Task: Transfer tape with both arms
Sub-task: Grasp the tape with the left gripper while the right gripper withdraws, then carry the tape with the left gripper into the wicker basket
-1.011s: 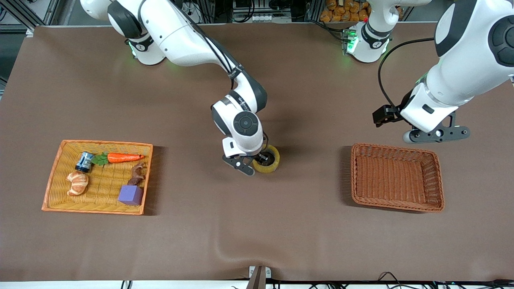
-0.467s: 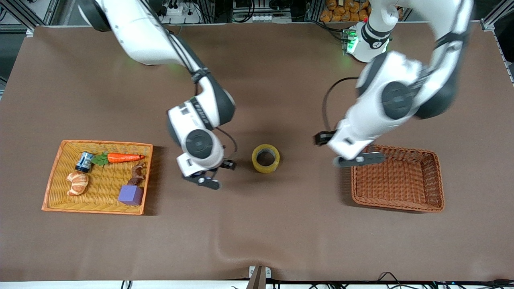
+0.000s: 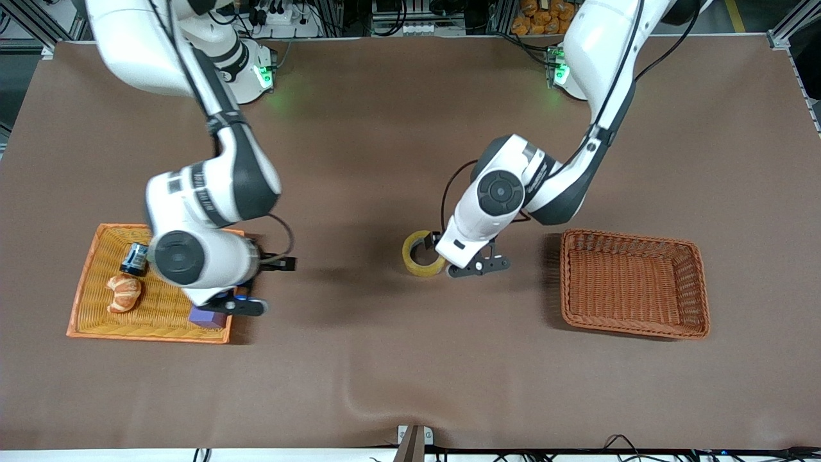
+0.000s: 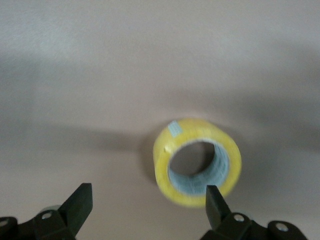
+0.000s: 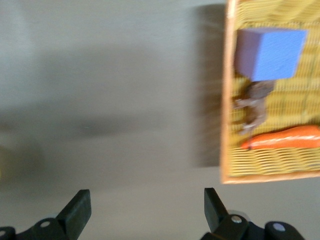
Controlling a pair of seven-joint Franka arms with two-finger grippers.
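Observation:
The tape (image 3: 417, 256) is a yellow roll with a grey core, lying flat on the brown cloth mid-table. In the left wrist view the tape (image 4: 197, 162) lies just ahead of my left gripper (image 4: 148, 202), which is open, and one fingertip (image 4: 216, 200) overlaps the roll's rim. Seen from the front, my left gripper (image 3: 480, 265) hovers beside the roll, toward the left arm's end. My right gripper (image 3: 238, 307) is open with nothing in it, over the edge of the orange tray (image 3: 86, 289). In the right wrist view my right gripper (image 5: 146, 205) has bare cloth and part of the orange tray below it.
The orange tray holds a croissant (image 3: 124, 293), a small can (image 3: 135, 258), a purple block (image 5: 270, 52), a brown figure (image 5: 255, 105) and a carrot (image 5: 285, 137). A brown wicker basket (image 3: 696, 289) stands empty toward the left arm's end.
My right gripper let go of the tape mid-table and swung away to the tray. My left arm swept in from the basket's end and now hovers at the tape.

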